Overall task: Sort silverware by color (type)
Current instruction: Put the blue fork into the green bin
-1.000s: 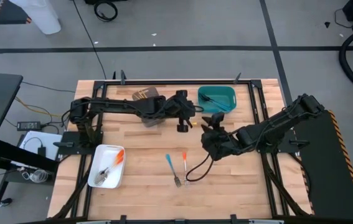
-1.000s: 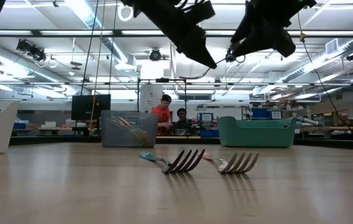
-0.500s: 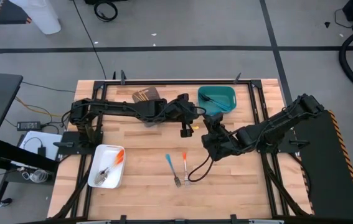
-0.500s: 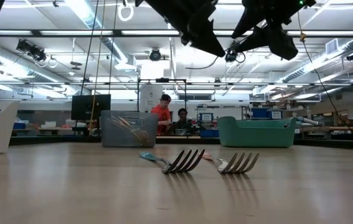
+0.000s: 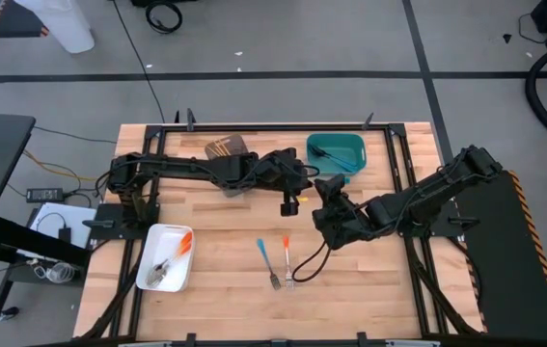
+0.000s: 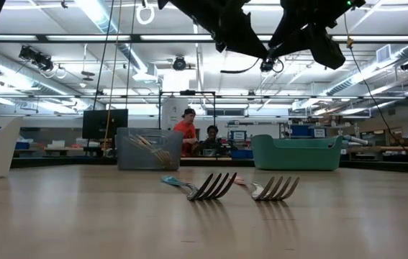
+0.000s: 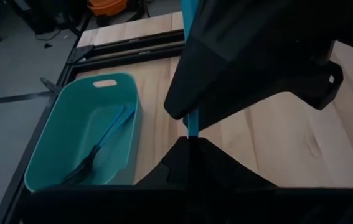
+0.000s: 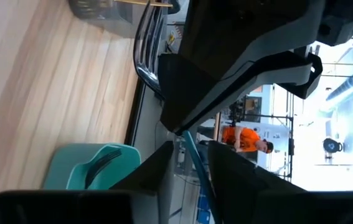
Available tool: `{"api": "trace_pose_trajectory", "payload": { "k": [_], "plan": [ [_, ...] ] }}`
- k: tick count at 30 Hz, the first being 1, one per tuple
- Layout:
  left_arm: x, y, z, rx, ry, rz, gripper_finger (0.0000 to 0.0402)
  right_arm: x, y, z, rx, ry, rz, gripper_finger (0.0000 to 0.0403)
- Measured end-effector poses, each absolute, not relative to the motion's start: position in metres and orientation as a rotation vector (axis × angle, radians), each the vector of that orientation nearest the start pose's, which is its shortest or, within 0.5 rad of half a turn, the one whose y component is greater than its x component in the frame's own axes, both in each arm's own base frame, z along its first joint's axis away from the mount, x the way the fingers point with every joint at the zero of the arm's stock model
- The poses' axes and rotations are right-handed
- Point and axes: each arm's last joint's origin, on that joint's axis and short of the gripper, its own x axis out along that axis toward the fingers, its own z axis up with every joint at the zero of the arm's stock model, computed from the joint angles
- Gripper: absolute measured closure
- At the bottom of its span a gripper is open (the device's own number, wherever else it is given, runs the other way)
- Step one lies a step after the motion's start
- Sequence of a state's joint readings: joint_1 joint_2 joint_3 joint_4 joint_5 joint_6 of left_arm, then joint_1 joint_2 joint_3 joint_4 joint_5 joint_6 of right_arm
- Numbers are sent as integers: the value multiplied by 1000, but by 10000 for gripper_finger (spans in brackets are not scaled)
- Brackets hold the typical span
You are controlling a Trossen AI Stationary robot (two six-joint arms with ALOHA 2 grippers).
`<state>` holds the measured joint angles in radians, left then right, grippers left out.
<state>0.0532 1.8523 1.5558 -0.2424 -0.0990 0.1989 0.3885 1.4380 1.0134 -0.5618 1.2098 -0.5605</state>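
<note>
Blue-handled fork (image 7: 192, 122) pinched shut in my left pincer (image 5: 289, 203), mid-tabletop, just beside teal tray (image 5: 337, 152). Right pincer (image 5: 326, 189) closing around same fork; grip unclear. Risk: releasing early drops fork short of tray.

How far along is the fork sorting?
Done: forks lie in the teal tray and white tray. In hand: the left gripper is shut on a blue fork above mid-table, right gripper beside it. Left: that one, plus a loose blue fork and an orange fork on the table.
</note>
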Motion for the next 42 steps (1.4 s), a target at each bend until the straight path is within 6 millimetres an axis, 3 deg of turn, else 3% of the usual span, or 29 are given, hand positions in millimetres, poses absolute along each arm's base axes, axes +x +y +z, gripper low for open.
{"api": "trace_pose_trajectory", "payload": {
  "k": [17, 25, 34, 42],
  "plan": [
    [428, 25, 294, 204, 532, 63, 366, 265, 79, 253, -1273, 952, -535, 389],
    [429, 23, 296, 239, 517, 43, 349, 266, 79, 253, -1266, 946, -533, 390],
    [428, 22, 294, 279, 546, 61, 262, 266, 80, 253, -1247, 944, -505, 390],
    [420, 16, 293, 323, 636, 207, 253, 266, 81, 252, -1224, 933, -498, 388]
  ]
}}
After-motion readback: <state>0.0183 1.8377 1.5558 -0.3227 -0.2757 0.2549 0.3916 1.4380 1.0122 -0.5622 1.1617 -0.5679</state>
